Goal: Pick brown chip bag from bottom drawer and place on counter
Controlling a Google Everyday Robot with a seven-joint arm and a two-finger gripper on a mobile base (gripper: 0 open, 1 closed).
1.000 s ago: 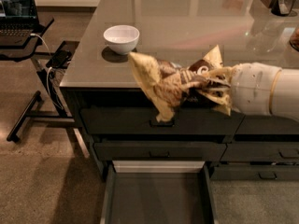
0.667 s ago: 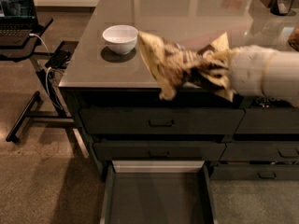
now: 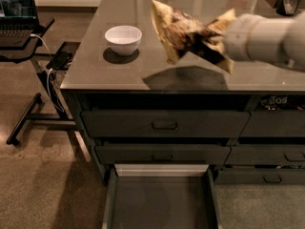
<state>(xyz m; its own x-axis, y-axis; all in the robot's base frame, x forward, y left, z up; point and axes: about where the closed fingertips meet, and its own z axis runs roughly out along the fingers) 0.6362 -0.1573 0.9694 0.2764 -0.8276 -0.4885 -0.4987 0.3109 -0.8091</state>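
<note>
The brown chip bag (image 3: pixel 183 32), crinkled with tan edges and a dark centre, hangs in the air above the counter (image 3: pixel 119 73), casting a shadow on its front middle. My gripper (image 3: pixel 209 38) comes in from the right on a pale arm (image 3: pixel 267 35) and is shut on the bag's right end; its fingers are mostly hidden by the bag. The bottom drawer (image 3: pixel 162 199) stands pulled open below, its dark inside bare, pale rear edge showing.
A white bowl (image 3: pixel 123 39) sits on the counter left of the bag. Two handled drawers (image 3: pixel 164 124) are closed above the open one. A black laptop stand (image 3: pixel 24 32) with cables stands at the left. Objects sit at the counter's far right corner.
My gripper has lifted the chip bag up from in front of the top drawers and carried it back over the counter.
</note>
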